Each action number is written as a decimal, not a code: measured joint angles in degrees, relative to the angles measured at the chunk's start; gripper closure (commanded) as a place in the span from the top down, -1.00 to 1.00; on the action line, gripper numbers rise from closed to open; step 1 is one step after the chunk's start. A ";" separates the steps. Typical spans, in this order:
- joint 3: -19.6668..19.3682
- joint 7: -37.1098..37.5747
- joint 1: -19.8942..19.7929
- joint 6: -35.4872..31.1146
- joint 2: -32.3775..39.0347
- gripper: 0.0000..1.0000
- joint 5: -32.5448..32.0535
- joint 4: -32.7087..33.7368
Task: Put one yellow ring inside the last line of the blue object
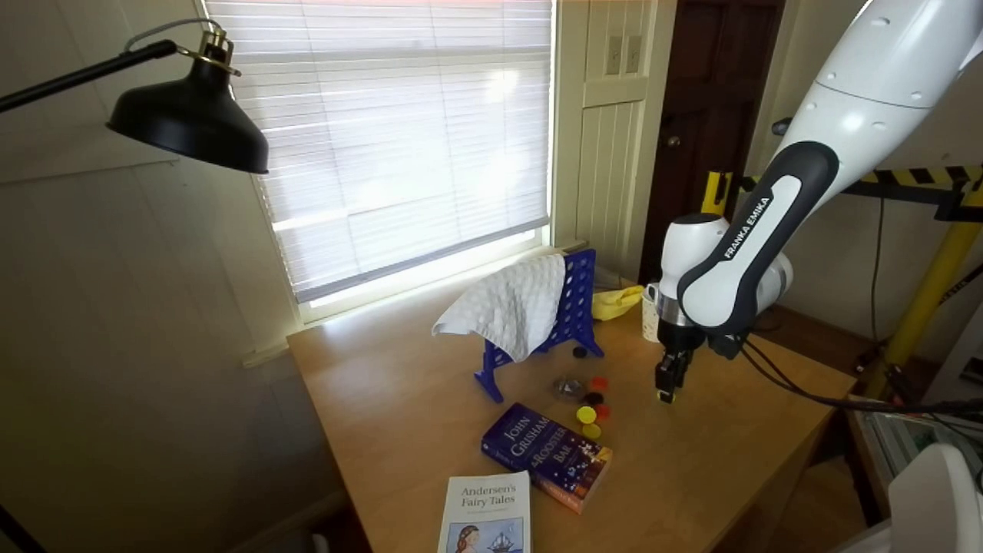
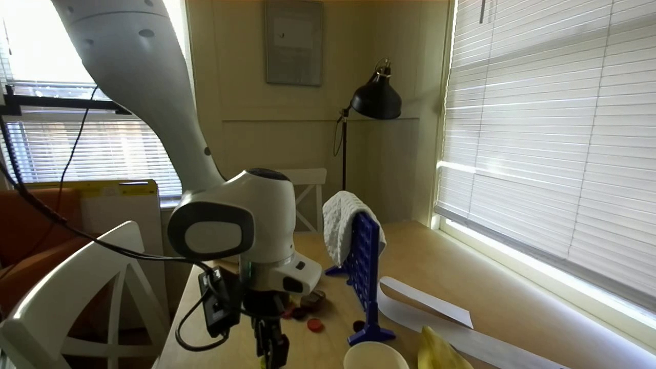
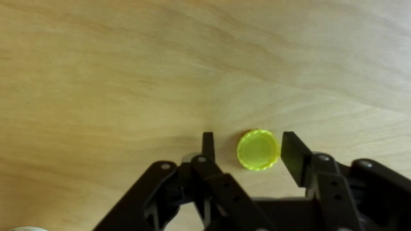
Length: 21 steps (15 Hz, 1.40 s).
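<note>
A yellow ring, a small round piece with a scalloped rim, lies flat on the wooden table in the wrist view. My gripper is open, its two fingers on either side of the ring. The ring is closer to the right finger; I cannot tell if they touch. In an exterior view the gripper points down, with a bit of yellow ring at its tips. The gripper is low in an exterior view too. The blue object, an upright rack, also shows edge-on. A white cloth covers much of it.
Two more yellow rings lie near red pieces, black pieces and a greyish object. A dark-blue book and a white book lie in front. A white cup and yellow item stand behind the gripper.
</note>
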State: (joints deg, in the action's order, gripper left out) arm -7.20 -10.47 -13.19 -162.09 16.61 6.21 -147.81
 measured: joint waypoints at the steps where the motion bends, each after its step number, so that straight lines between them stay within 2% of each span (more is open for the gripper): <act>1: 0.09 -0.05 0.00 0.00 -0.41 0.10 0.00 -0.34; 3: 0.26 -0.07 0.00 0.00 -0.98 0.26 0.00 -0.74; 7: 0.48 -0.17 0.00 -0.11 -1.31 0.32 0.00 -0.78; 16: 1.88 -2.41 -0.60 -1.62 -1.26 0.26 0.16 -0.78; 17: 2.05 -2.61 -0.72 -1.93 -1.22 0.31 0.16 -0.78; 21: 2.09 -2.90 -0.86 -2.67 -0.97 0.32 0.15 -0.78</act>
State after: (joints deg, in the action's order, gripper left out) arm -5.11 -13.37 -14.05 -164.76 15.64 6.36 -148.59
